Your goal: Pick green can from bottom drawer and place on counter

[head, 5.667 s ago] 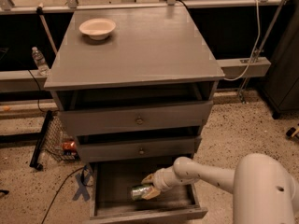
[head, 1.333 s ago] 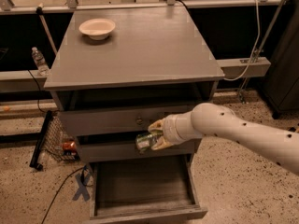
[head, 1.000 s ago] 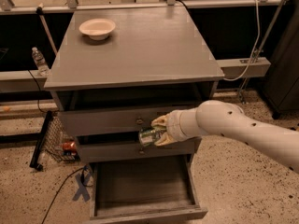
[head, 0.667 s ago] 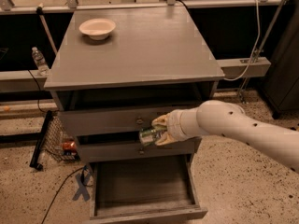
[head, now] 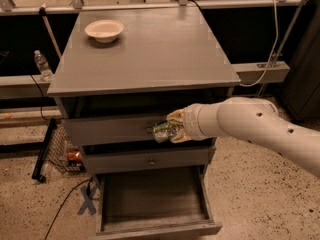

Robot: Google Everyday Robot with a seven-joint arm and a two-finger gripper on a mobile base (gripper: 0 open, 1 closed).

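My gripper (head: 172, 127) is shut on the green can (head: 162, 131), holding it on its side in front of the top drawer's face, below the counter's front edge. The white arm reaches in from the right. The counter (head: 150, 54) is the wide grey top slab above the can. Pulled out at the foot of the cabinet, the bottom drawer (head: 155, 221) shows a bare wood-grain floor.
A white bowl (head: 104, 30) sits on the counter's back left. The middle drawer (head: 150, 160) is closed below the can. A clear plastic bottle (head: 41, 64) stands at the left, a red can (head: 74, 156) lies in a wire basket on the floor.
The can has come out of the bottom drawer and risen to the top drawer's height. Over the last second it has edged slightly up and to the right.
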